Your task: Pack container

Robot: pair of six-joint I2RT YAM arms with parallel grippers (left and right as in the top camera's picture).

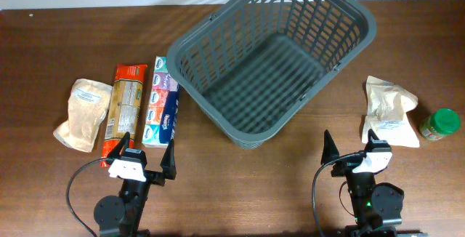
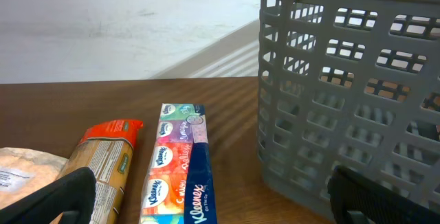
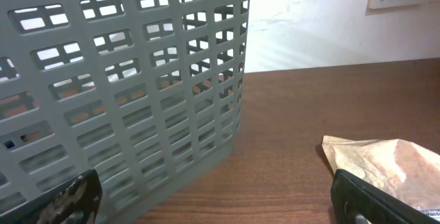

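Observation:
The container (image 1: 349, 8), a large dark grey slotted basket, stands empty at the table's middle back; it also shows in the left wrist view (image 2: 344, 80) and the right wrist view (image 3: 124, 86). Left of it lie a Kleenex tissue pack (image 1: 161, 100), an orange pasta packet (image 1: 123, 106) and a tan pouch (image 1: 83, 113). Right of it lie a second tan pouch (image 1: 389, 110) and a green-lidded jar (image 1: 439, 124). My left gripper (image 1: 147, 155) is open and empty near the front edge, just short of the tissue pack (image 2: 180, 169). My right gripper (image 1: 351, 150) is open and empty, beside the right pouch (image 3: 392, 165).
The brown wooden table (image 1: 290, 186) runs to a white wall at the back. The basket sits turned at an angle, its near corner toward the front middle. Black cables loop beside both arm bases at the front edge.

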